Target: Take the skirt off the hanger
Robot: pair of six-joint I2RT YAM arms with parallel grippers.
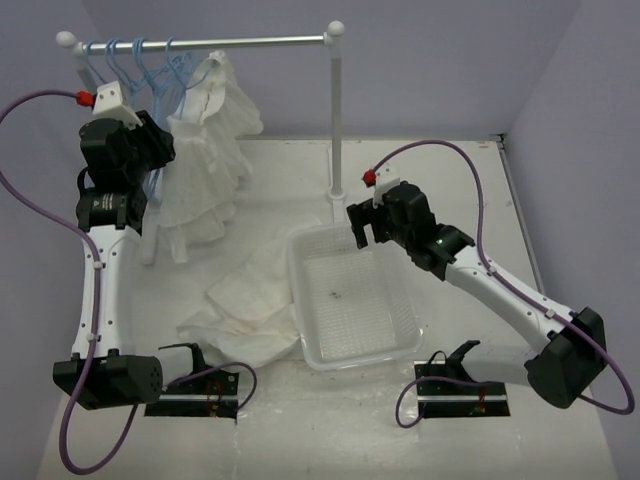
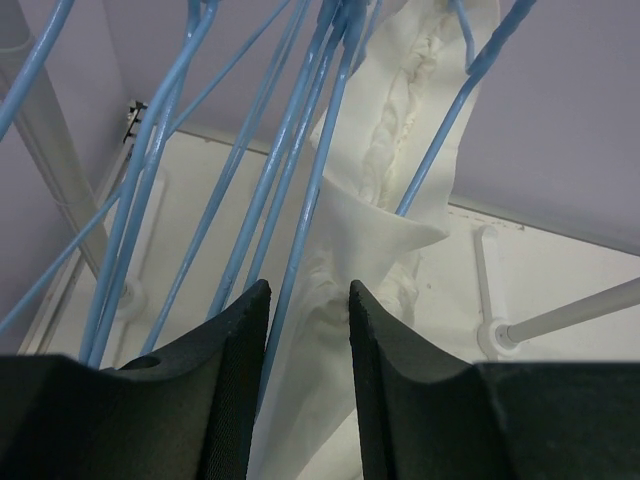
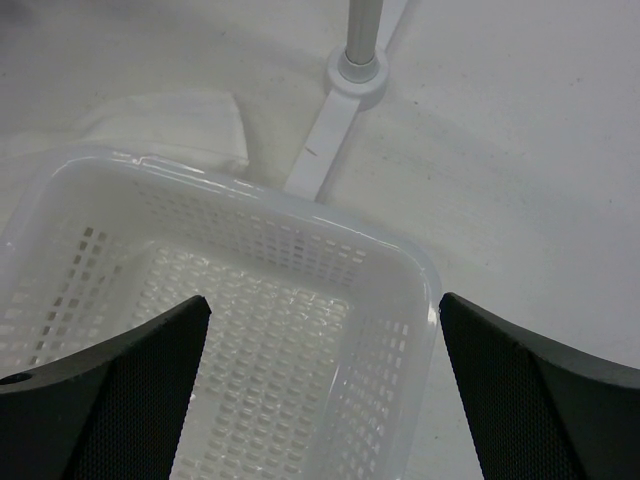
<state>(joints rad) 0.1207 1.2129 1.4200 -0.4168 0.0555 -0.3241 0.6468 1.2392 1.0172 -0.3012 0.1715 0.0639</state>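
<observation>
A cloth [image 1: 250,300], plain wrinkled white fabric, lies crumpled on the table against the left side of the clear basket [image 1: 297,275]; a corner of it shows in the right wrist view [image 3: 160,120]. Several blue hangers [image 1: 130,58] hang on the rack rod [image 1: 250,41]. My left gripper [image 1: 163,150] is raised among them. In the left wrist view its jaws [image 2: 308,290] stand apart, with a blue hanger wire [image 2: 290,230] just beyond the gap. My right gripper [image 1: 362,228] is open and empty over the basket's far right corner [image 3: 325,305].
The white tiered ruffled skirt [image 1: 210,160] hangs from a blue hanger at the rack's left end and shows in the middle of the left wrist view [image 2: 380,230]. The rack's right post [image 1: 337,130] and its foot [image 3: 358,75] stand just behind the basket rim [image 3: 300,205].
</observation>
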